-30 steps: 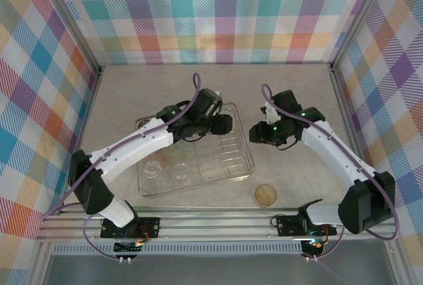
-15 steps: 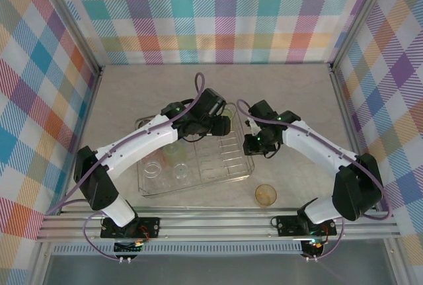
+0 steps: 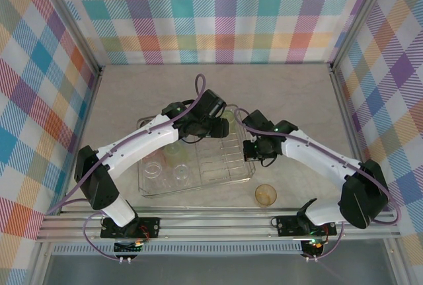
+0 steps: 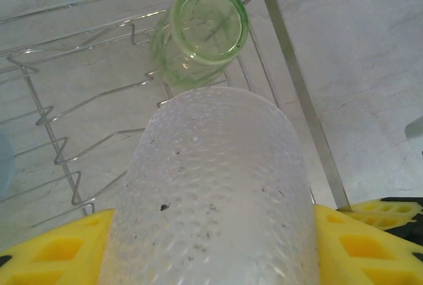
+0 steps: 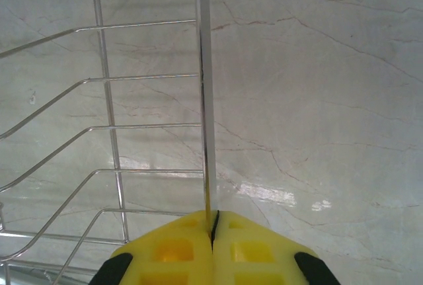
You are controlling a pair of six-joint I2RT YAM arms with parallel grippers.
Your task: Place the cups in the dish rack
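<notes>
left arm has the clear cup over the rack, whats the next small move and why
Probably lower the left fingers to set the clear cup onto the dish rack wires beside the green cup. The cup hangs over a free spot there, and the right fingers are pinching the rack's rim, apparently steadying it.

Clear dimpled cup (image 4: 215,192) clamped between yellow jaws, above dish rack (image 4: 297,80); green cup (image 4: 198,37) in rack corner beyond.

Bright, even light, seemingly from overhead. A glare patch whitens the tabletop (image 5: 271,194); the close frosted cup (image 4: 211,192) looks slightly soft.
</notes>
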